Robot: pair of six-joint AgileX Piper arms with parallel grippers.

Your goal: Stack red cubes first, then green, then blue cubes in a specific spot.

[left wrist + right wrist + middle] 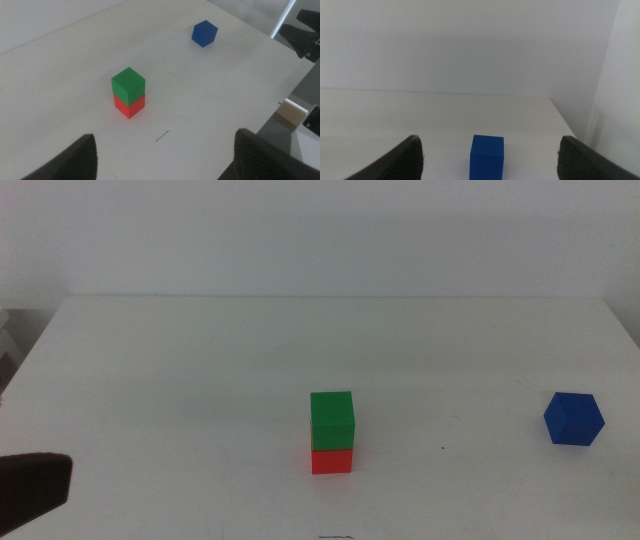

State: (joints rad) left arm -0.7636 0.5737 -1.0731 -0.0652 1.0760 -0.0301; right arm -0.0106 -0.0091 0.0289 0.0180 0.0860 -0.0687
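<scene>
1. Both grippers are gaping wide and holding nothing: the left gripper (165,155) is hanging near the stack, the right gripper (490,157) is facing the blue cube (487,156).
2. Green cube (332,421) is sitting squarely on the red cube (332,461).
3. Bare white table (200,370) is lying open between the stack and the blue cube, which is resting well to its right near the table's edge.

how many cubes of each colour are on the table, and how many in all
small solid bright-red cube, bottom of the stack: 1
small solid bright-green cube, on top of the red one: 1
small solid deep-blue cube, standing apart to the right: 1
total: 3
</scene>
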